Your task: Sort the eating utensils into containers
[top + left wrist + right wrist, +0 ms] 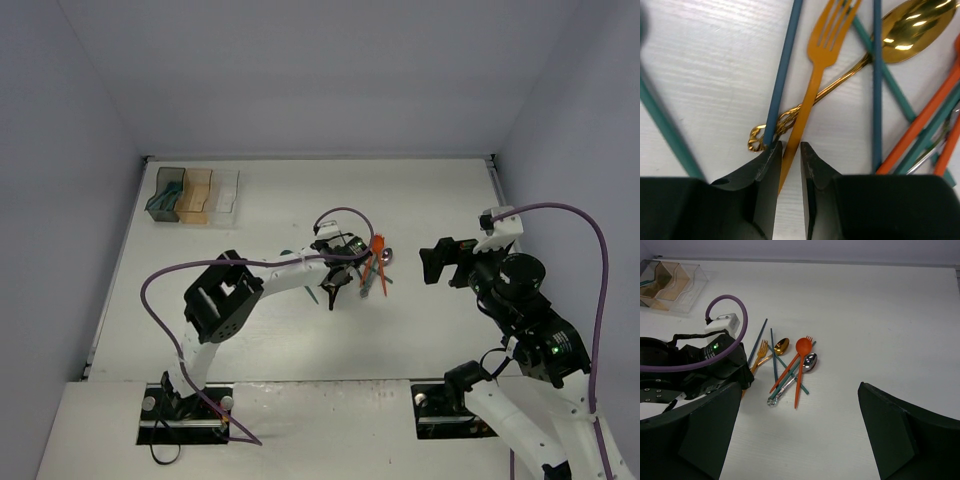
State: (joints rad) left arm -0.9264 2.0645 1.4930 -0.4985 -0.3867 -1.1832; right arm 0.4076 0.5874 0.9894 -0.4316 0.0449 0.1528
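Observation:
The utensils (372, 265) lie in a loose pile at mid-table. The left wrist view shows an orange-gold fork (812, 85) crossing a gold spoon (910, 30), with teal sticks (785, 70) and orange sticks (920, 125) around them. My left gripper (791, 145) is down at the pile's left side (332, 288), its jaws closed narrowly on the fork's handle. My right gripper (800, 440) is wide open and empty, held above the table right of the pile (432, 262). The containers (195, 195) stand at the far left.
The dark grey bin (168, 192) holds teal utensils; the amber bin (196, 195) and clear bin (225, 193) are beside it. An orange spoon (802, 346) and silver spoon (809, 361) lie in the pile. Walls close in the table's far and side edges.

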